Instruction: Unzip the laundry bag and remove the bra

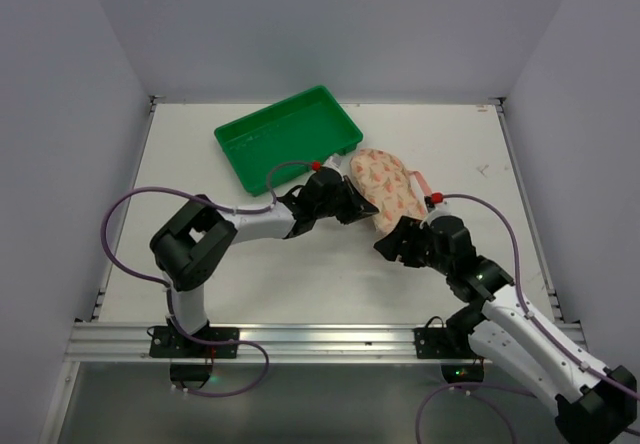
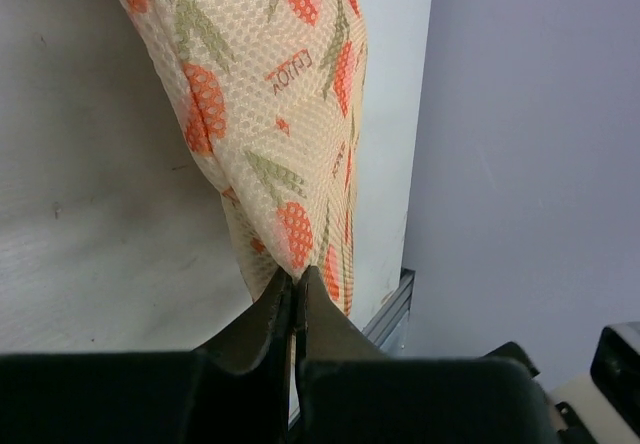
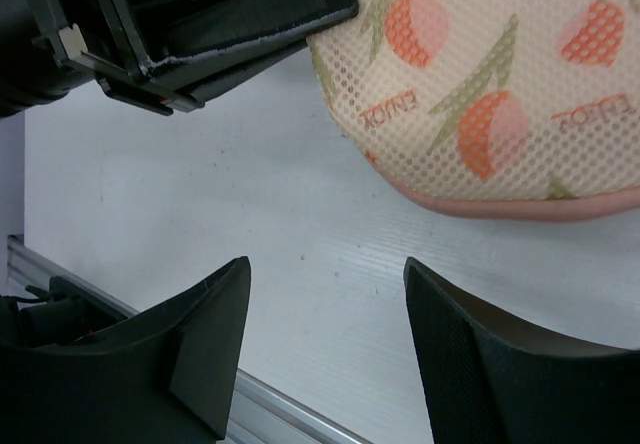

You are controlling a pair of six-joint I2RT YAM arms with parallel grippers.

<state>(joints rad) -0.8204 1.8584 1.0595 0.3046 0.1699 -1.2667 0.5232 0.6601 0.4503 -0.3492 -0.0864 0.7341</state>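
Note:
The laundry bag [image 1: 388,184] is a cream-pink mesh case with orange-pink print. It lies mid-table and looks closed. My left gripper [image 1: 368,207] is shut on the bag's near-left mesh edge [image 2: 290,234]. In the left wrist view its tips [image 2: 297,276] pinch the fabric. My right gripper [image 1: 390,247] is open and empty, just in front of the bag. In the right wrist view its fingers [image 3: 215,304] hover over bare table below the bag's pink trim [image 3: 520,209]. The left gripper shows there at upper left [image 3: 330,4]. The bra is hidden.
A green plastic tray [image 1: 285,136] stands behind the bag at the back centre-left. The aluminium front rail [image 1: 300,336] runs along the near edge. White walls enclose the table on three sides.

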